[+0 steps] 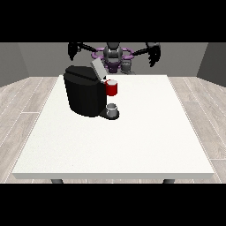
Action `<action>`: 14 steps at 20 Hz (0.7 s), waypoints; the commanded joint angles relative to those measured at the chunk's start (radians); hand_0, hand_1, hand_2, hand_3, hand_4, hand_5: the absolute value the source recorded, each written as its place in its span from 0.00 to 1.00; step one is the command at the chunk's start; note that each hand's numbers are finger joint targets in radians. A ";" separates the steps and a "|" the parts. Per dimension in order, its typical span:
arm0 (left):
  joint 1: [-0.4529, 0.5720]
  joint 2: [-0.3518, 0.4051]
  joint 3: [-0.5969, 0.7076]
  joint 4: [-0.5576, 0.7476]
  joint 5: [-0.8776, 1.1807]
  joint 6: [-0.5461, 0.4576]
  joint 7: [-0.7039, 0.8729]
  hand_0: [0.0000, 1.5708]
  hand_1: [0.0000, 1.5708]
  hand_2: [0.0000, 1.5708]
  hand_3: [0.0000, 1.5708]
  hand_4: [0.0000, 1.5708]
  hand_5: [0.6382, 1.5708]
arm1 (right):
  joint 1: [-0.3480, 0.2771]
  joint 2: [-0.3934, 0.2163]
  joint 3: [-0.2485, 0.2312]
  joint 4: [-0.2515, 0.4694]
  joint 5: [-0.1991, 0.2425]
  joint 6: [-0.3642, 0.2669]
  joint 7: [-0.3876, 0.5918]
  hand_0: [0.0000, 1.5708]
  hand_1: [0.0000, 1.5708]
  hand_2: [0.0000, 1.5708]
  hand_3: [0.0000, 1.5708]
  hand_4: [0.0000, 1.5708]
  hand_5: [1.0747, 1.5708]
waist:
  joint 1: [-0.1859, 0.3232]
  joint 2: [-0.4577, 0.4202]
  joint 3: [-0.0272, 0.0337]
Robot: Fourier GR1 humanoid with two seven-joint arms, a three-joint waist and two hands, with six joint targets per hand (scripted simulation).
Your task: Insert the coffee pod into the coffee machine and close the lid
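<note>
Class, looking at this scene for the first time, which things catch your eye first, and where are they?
The black coffee machine stands out at the table's back left, its grey lid tilted up. A red holder sits at its front above a small grey cup. Behind, the robot holds both hands raised, one at the view's left, one at its right.

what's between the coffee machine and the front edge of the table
Nothing: in the front view, the stretch of white table from the black coffee machine and the small grey cup on its base down to the near edge is bare.
</note>
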 commanded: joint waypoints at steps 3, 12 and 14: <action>0.089 -0.004 0.006 -0.047 0.057 -0.068 0.051 0.00 0.00 0.00 0.00 0.27 1.00 | -0.044 -0.071 0.016 -0.059 -0.004 0.082 0.052 0.00 0.00 0.00 0.00 0.07 1.00 | 0.058 -0.067 0.0008; 0.165 -0.042 -0.098 -0.248 0.157 -0.079 0.101 0.00 0.00 0.00 0.00 0.25 1.00 | -0.186 -0.126 -0.099 0.066 -0.045 0.056 0.132 0.00 0.00 0.00 0.00 0.07 1.00 | 0.169 0.028 0.0011; 0.172 -0.044 -0.158 -0.298 0.204 -0.075 0.122 0.00 0.00 0.00 0.00 0.25 1.00 | -0.182 -0.124 -0.115 0.121 -0.066 0.078 0.047 0.00 0.00 0.00 0.00 0.00 1.00 | 0.183 0.059 0.0014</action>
